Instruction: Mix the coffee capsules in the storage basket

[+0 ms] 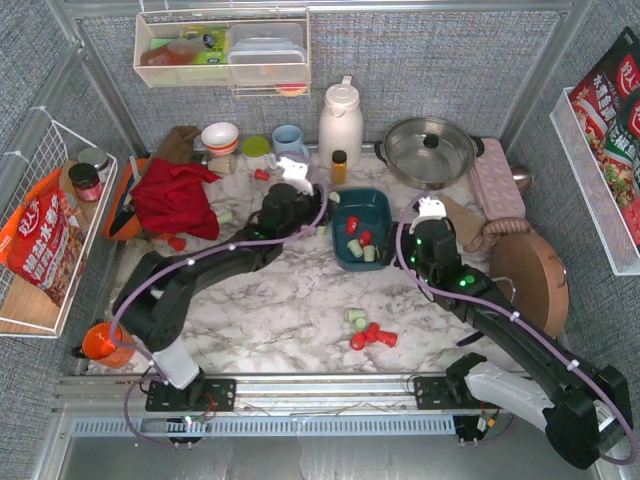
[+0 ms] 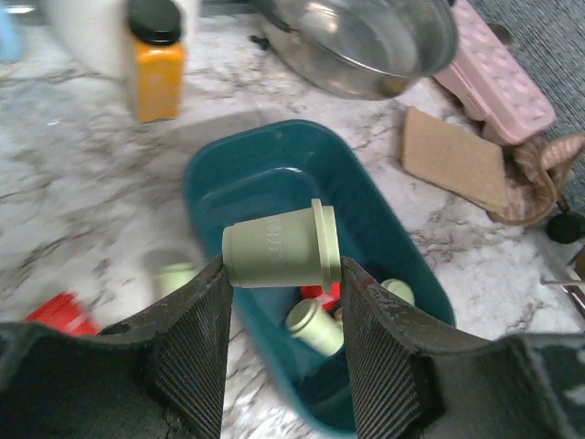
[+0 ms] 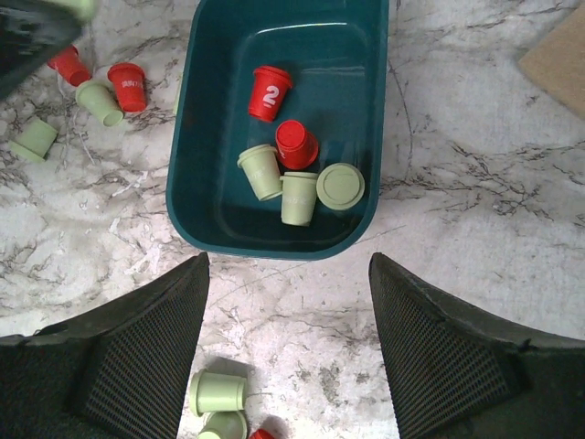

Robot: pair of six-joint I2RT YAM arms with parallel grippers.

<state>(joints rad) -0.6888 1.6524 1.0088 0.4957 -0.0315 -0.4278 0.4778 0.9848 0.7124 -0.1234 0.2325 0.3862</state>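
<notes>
Five small tapered plastic coffee capsules lie loose in the dark teal shallow rectangular plastic basket [image 3: 183, 174] – two bright red ones [image 3: 268, 92], one marked with a 2, and three pale green ones [image 3: 260, 171], bunched toward its near end and touching one another. The basket stands on the white marbled worktop [image 1: 290, 295], about mid-scene, between my two hands.

My left hand [image 2: 285, 279] pinches one more pale green capsule [image 2: 279, 254] between its black pads. The capsule lies on its side, rim to the right, and is raised off the worktop. From above, this hand sits just beside the basket's far left corner.

My right hand [image 3: 288, 270] hangs over the worktop just off the basket's rim, its fingers spread wide with nothing between them.

More capsules lie scattered on the worktop – a red and green cluster [image 1: 366, 330] near me, well apart from the basket, and a few others [image 3: 99, 101] close to its left side.

Just beyond the basket stands a small amber bottle with a black cap [image 2: 155, 69]. To its right is a shiny steel pot [image 2: 366, 46], and right of that a pink moulded tray [image 2: 498, 78]. A crumpled red cloth [image 1: 175, 195] lies far left.
</notes>
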